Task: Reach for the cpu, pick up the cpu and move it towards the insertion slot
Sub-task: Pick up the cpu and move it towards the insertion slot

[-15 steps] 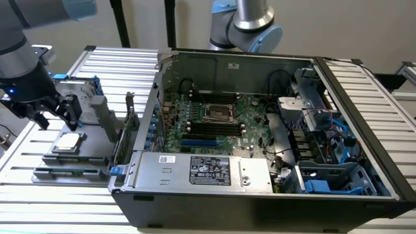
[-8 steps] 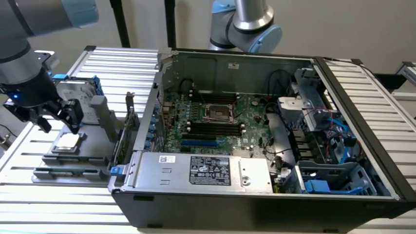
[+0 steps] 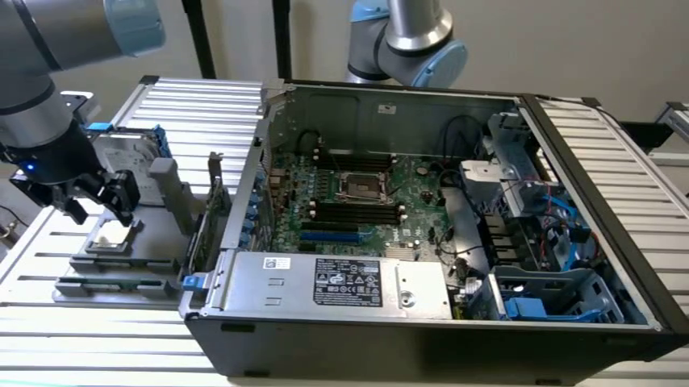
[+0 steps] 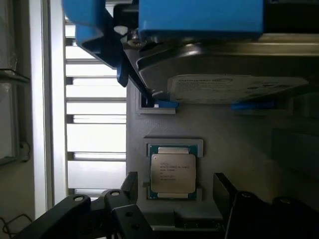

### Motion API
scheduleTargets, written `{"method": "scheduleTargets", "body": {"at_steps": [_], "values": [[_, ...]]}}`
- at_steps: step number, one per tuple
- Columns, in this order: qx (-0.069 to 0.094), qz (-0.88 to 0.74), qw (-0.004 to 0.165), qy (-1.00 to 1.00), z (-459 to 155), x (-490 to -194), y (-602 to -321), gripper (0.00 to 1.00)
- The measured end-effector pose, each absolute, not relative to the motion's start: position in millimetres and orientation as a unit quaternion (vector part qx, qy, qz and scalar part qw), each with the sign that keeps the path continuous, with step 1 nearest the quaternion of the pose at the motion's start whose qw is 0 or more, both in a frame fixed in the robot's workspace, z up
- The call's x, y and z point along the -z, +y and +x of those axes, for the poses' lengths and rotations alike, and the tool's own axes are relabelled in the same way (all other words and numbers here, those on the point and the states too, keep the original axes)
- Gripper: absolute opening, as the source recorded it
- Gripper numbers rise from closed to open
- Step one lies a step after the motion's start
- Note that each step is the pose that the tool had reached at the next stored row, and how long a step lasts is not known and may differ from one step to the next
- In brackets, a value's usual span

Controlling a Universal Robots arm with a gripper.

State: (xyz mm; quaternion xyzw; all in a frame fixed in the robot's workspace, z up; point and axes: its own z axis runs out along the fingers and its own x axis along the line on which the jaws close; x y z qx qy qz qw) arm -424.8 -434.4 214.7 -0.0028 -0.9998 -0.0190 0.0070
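- holds nothing: gripper [image 3: 99, 216] spread wide, one finger to each side of the cpu [image 3: 111, 236], just above it and not touching.
- finds the cpu [image 4: 173, 173] lying flat, metal lid up, in a square pocket of the grey holder [image 3: 145, 260], outside the computer case [image 3: 431, 339] on the exterior view's left, just beside the upright hard drive [image 3: 124, 157].
- places the insertion slot [image 3: 361, 187] well apart from it, in the middle of the motherboard [image 3: 420, 173] inside the case.
- judges the chip light, thin and stiff; smooth lid probably slippery, underside and corners probably fragile.
- favours a level pinch across two opposite edges of the green rim, with gentle force; looks tight between chip and pocket walls.
- shows several lines of print on the lid, too small to read; no brand legible.
- shows a white label on the hard drive and a dark sticker on the power supply [image 3: 344, 282], neither readable.
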Motion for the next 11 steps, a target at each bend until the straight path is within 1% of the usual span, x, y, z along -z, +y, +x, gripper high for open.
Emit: {"method": "scheduleTargets", "body": {"at_steps": [11], "values": [[0.019,-0.003,0.007,-1.0,-425,-202,-435,0.71]]}}
